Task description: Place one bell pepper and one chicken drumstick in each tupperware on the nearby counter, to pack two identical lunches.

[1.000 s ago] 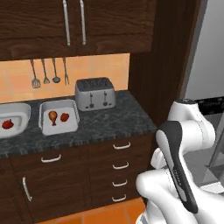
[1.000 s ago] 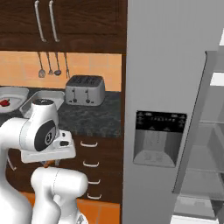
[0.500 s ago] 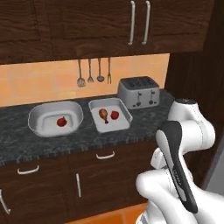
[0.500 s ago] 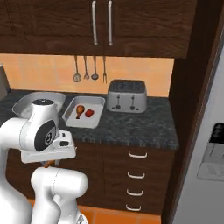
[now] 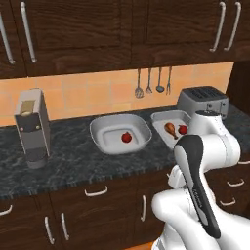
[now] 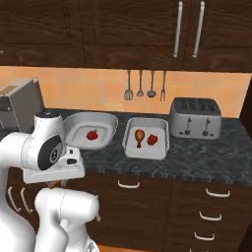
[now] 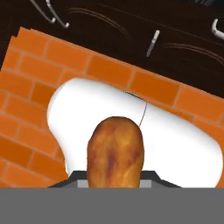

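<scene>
Gripper (image 7: 114, 186), seen in the hand view, closed on the meaty end of a chicken drumstick (image 7: 115, 153) that stands up between the finger tips; the hand hangs low over the orange tiled floor (image 7: 26, 109) in front of the dark drawers (image 7: 131, 26), presumably tucked in for carrying while the base faces the counter (image 5: 73, 161). Reading the base views from left to right: a grey coffee machine (image 5: 33, 128) near the counter's left end; the rounder tub (image 5: 100, 139) at mid-counter, close to the back wall, holding one red bell pepper (image 5: 126, 138) and no drumstick; just beside it the rectangular tray (image 6: 132, 147), holding a second drumstick (image 6: 140, 137) and a second pepper (image 6: 152, 139) side by side, so this lunch looks complete; then the silver toaster (image 6: 195, 118) toward the right end. By that layout the held drumstick belongs in the tub. Only the hand view reveals the grasp and its contents; the base views supply what it lacks, namely both containers and their fill. In the left base view the arm's shoulder (image 5: 215, 141) overlaps the tray's right edge, whereas the right base view shows the tray unobstructed.
</scene>
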Motion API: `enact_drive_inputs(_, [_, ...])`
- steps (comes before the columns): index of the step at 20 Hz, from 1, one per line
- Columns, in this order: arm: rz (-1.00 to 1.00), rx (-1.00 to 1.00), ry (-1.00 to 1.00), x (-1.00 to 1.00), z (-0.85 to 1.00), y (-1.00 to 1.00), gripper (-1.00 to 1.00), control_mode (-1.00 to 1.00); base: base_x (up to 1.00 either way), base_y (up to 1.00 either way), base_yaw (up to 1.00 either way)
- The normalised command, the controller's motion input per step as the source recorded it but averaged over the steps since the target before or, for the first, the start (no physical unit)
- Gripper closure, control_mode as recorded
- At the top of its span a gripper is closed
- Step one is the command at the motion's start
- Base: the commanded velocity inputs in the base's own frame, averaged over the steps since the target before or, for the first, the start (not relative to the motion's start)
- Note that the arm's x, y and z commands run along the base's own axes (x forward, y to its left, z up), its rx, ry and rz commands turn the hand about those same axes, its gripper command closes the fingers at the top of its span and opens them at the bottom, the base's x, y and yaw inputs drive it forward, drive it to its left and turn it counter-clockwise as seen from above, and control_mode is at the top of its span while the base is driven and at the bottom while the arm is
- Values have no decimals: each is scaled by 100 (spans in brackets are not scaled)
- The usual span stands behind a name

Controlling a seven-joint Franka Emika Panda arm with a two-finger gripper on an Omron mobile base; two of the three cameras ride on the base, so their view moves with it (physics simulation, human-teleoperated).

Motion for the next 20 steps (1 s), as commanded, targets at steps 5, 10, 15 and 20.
enact_drive_inputs(5, [0,0,0,0,0,0,100,100,78,79,-6])
enact_drive_inputs(10, [0,0,8,29,0,-2,100,-100,60,7,0])
enact_drive_inputs(15, [-1,-2,6,33,15,-33,100,-100,0,0,0])
enact_drive_inputs(20, [-7,0,-22,58,74,-11,100,-100,0,0,0])
